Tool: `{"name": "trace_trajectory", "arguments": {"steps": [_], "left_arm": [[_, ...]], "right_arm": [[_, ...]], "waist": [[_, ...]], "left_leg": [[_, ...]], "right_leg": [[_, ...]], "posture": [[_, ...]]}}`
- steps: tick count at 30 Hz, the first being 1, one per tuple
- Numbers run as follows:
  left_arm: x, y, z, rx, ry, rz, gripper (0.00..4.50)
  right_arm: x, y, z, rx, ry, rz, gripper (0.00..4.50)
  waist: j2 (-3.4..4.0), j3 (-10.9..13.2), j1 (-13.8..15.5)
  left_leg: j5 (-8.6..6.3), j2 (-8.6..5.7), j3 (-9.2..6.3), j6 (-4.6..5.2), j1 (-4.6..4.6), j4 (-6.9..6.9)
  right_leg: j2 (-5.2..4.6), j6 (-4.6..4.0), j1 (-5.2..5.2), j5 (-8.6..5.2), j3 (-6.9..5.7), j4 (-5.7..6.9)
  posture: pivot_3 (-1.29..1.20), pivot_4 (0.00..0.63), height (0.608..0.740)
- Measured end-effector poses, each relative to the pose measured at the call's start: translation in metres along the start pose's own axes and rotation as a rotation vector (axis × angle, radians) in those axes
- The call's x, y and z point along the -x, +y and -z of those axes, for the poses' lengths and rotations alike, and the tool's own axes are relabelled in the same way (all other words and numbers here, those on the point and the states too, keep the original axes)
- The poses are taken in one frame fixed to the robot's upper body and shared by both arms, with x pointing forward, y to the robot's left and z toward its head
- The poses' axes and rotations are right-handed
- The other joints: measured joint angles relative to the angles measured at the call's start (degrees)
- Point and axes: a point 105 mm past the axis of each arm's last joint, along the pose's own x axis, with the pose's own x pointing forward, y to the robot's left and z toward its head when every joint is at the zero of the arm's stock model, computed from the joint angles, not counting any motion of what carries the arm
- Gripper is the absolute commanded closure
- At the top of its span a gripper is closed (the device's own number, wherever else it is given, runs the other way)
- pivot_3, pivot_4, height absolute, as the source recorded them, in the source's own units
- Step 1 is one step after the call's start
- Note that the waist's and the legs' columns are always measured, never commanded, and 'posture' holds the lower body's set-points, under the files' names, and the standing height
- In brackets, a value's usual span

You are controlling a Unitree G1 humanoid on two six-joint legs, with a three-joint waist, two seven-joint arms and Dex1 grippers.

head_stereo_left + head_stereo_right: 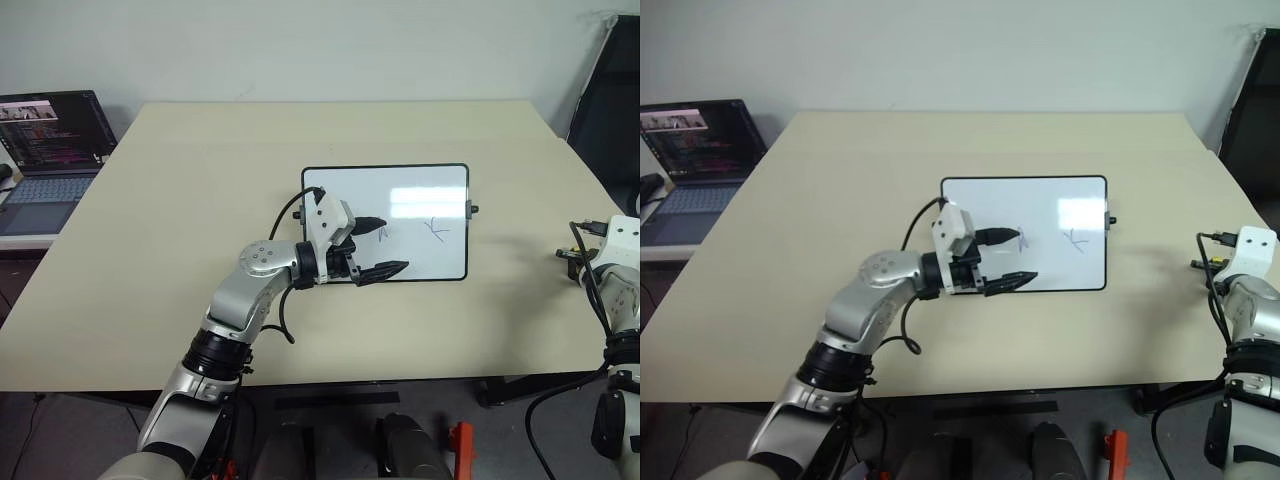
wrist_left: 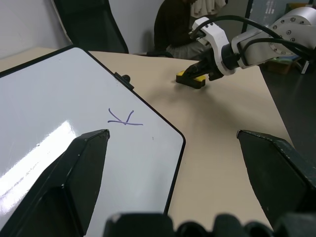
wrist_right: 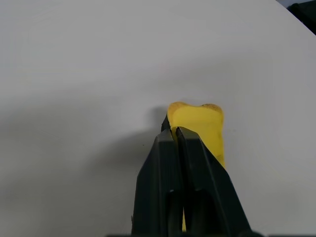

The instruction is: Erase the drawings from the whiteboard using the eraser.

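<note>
The whiteboard (image 1: 400, 200) lies flat in the middle of the tan table (image 1: 180, 220). On it, one blue drawing (image 1: 436, 231) shows in full, and a second (image 1: 385, 233) sits partly behind a left finger. My left gripper (image 1: 394, 245) hovers open over the board's near left part, pointing right, with nothing between its fingers. In the left wrist view the same drawing (image 2: 124, 118) is near the board's corner. Beyond it my right gripper (image 2: 197, 76) rests low at the table's right side, shut empty over the yellow eraser (image 2: 190, 79). The right wrist view shows the eraser (image 3: 202, 126) beneath the closed fingertips (image 3: 190, 136).
An open laptop (image 1: 50, 150) stands on a side surface left of the table. A black chair (image 1: 610, 100) is at the back right. In the left wrist view a seated person (image 2: 177, 24) is behind the table's far side.
</note>
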Motion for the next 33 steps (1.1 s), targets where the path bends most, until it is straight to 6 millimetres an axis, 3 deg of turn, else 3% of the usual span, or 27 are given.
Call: {"name": "trace_trajectory", "arguments": {"steps": [4,10,11,20,28,31,33], "left_arm": [[0.0,0.001,0.001,0.003,0.002,-0.002,0.0],[-0.002,0.001,0.004,0.019,-0.001,-0.007,0.0],[-0.002,0.001,0.004,0.017,-0.005,-0.007,0.0],[-0.003,0.001,0.005,0.023,-0.006,0.0,0.0],[-0.002,0.002,0.006,0.021,-0.002,-0.001,0.0],[-0.001,0.002,0.006,0.019,0.002,-0.004,0.0],[-0.001,0.003,0.006,0.019,0.002,-0.008,0.0]], "right_arm": [[0.006,0.0,-0.001,0.008,-0.001,-0.004,2.23],[0.02,-0.015,-0.024,0.01,-0.067,0.036,0.18],[0.021,-0.017,-0.024,0.005,-0.068,0.042,0.04],[0.007,-0.026,0.011,-0.036,0.042,0.052,0.04],[-0.002,-0.019,0.012,-0.02,0.044,0.03,0.04],[-0.003,-0.018,0.011,-0.015,0.039,0.03,0.64],[-0.004,-0.018,0.012,-0.012,0.042,0.028,1.31]], "waist": [[0.0,0.0,0.03],[0.0,0.0,0.12],[0.0,0.0,0.09],[0.0,0.0,-0.01],[0.0,0.0,-0.22],[0.0,0.0,-0.2],[0.0,0.0,-0.2]], "left_leg": [[0.0,0.0,0.01,0.0,-0.01,0.0],[0.0,0.0,0.0,0.0,-0.02,0.0],[0.0,0.0,0.0,0.0,-0.01,0.0],[0.0,0.0,0.03,0.0,0.0,0.0],[0.0,0.0,0.03,0.0,0.0,-0.01],[0.0,0.0,0.02,0.0,0.0,-0.01],[0.0,0.0,0.03,0.0,0.0,-0.01]], "right_leg": [[0.0,0.01,-0.01,0.0,0.01,0.0],[0.0,0.01,-0.01,0.0,-0.01,-0.01],[0.0,0.01,-0.01,0.0,0.0,-0.01],[0.0,0.0,-0.01,0.0,0.02,0.0],[0.0,0.01,-0.01,0.0,0.02,0.0],[0.0,0.01,-0.01,0.0,0.02,-0.01],[0.0,0.01,-0.01,0.0,0.02,0.0]], "posture": [[0.0,0.15,0.74],[0.0,0.15,0.74],[0.0,0.15,0.74],[0.0,0.15,0.74],[0.0,0.15,0.74],[0.0,0.15,0.74],[0.0,0.15,0.74]]}}
